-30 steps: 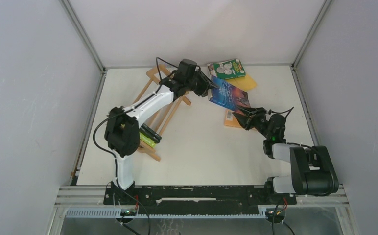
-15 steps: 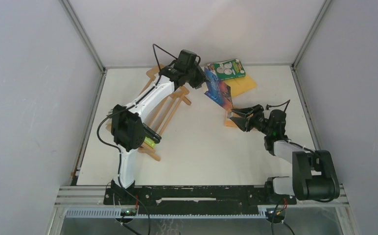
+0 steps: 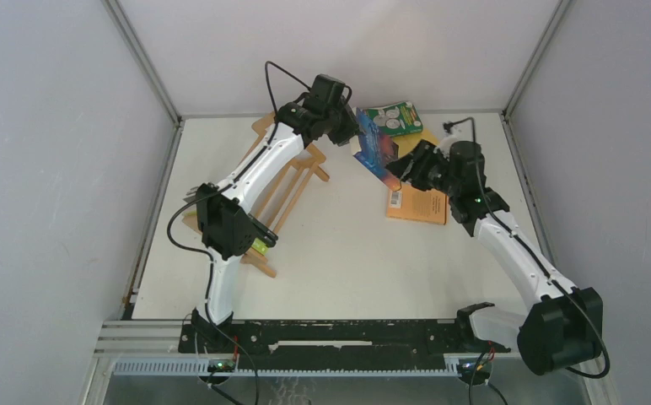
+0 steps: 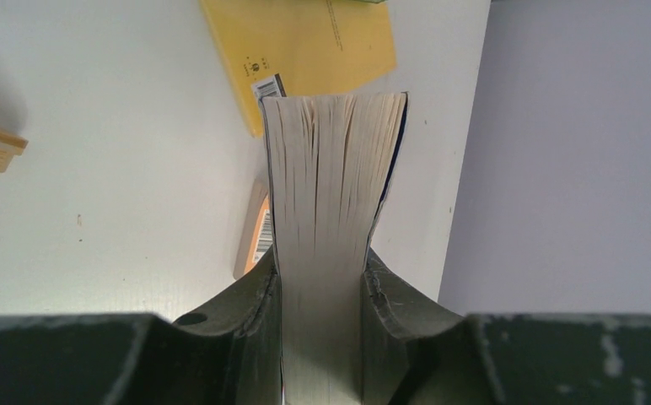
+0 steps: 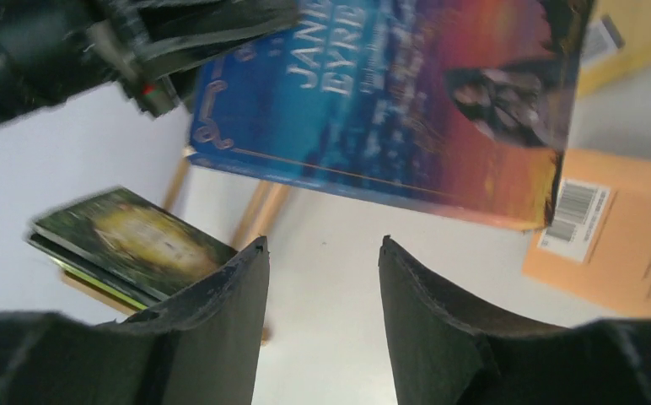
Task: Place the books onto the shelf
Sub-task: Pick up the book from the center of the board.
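I raised the blue sunset-cover paperback (image 5: pixel 390 110) upright, with my left gripper (image 4: pixel 320 257) clamped on it. My right gripper (image 5: pixel 322 253) swung up beside it, jaws widened and empty. That probably meant a re-grip before the light-wood slat shelf (image 3: pixel 293 181).

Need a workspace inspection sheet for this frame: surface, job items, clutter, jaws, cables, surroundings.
Surface: white tabletop, no spills seen.
Job's things: wooden shelf at left, shelved books at its near end; blue book lifted; green book, yellow book and orange book lying flat.
Clutter: nothing seen.
Grippers: left gripper jaws shut on the blue book; right gripper jaws open, empty, beside it.
Cables: left wrist cable and right wrist cable loop free.
Surroundings: grey walls, metal frame posts.
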